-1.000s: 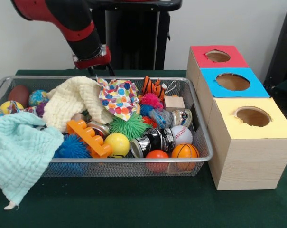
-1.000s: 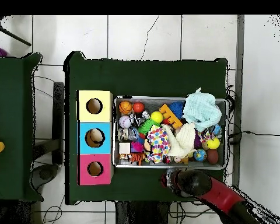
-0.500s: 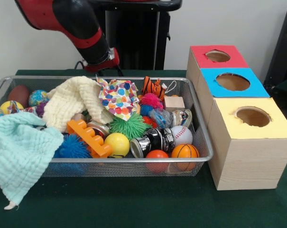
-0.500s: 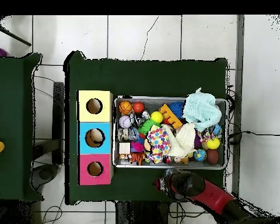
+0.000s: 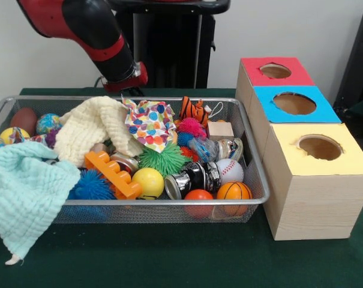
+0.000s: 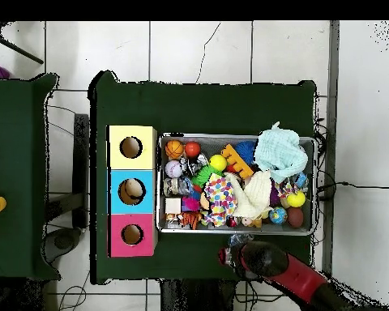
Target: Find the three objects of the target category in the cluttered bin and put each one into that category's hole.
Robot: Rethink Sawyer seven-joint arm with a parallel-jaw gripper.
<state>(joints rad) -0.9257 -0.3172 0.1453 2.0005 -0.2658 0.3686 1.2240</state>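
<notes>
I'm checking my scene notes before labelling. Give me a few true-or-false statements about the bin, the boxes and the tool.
1. The mint green cloth hangs over the wire bin's rim. True.
2. The tool is holding the baseball. False: the baseball lies in the bin; the tool is behind the bin's far rim.
3. The yellow box stands nearest the camera in the front view. True.
4. The blue box sits between the red box and the yellow one. True.
5. The orange toy block lies outside the bin. False: it is inside.

Lab: green-clothed table on tiled floor.
</notes>
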